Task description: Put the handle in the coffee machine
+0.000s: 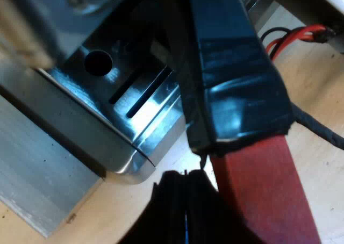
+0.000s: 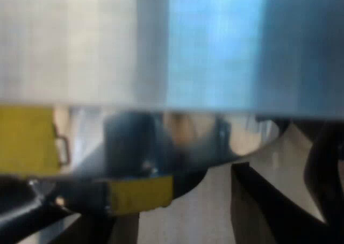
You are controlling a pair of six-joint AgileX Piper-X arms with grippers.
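Left wrist view: left gripper pinched shut, empty, just beside the handle, near the machine's edge.

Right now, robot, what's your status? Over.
Left gripper shut beside handle, red end showing, by drip tray. Right gripper open, close to machine. Red and black wires nearby.

nothing readable on the espresso machine or the yellow labels.

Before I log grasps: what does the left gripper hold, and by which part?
Seemingly nothing: the left gripper looks shut beside the dark red-ended handle, not around it.
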